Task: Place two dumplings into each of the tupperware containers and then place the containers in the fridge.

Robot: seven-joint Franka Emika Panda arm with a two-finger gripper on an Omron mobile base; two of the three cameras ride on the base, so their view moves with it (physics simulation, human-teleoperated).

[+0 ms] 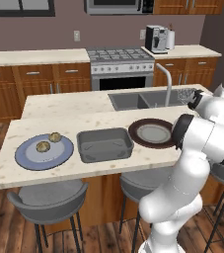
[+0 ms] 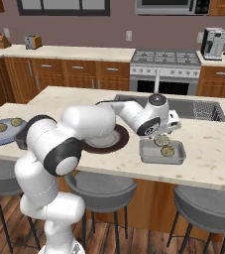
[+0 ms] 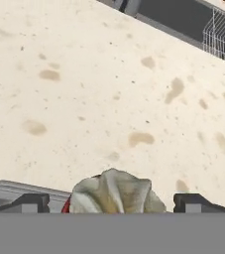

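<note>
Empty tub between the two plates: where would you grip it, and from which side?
Pinch one long wall of the tub from straight above, one finger inside, one outside. It sits upright, lidless and empty, so the rim is exposed. The near wall is clearest; plates flank the short ends.

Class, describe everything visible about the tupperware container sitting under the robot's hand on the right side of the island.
The tupperware container is a shallow, lidless, rounded-corner rectangular tub of smoky grey plastic. It lies flat on the speckled cream counter, right of the dark brown plate. Two tan dumplings are at it, one between the open jaws of the gripper just above.
</note>
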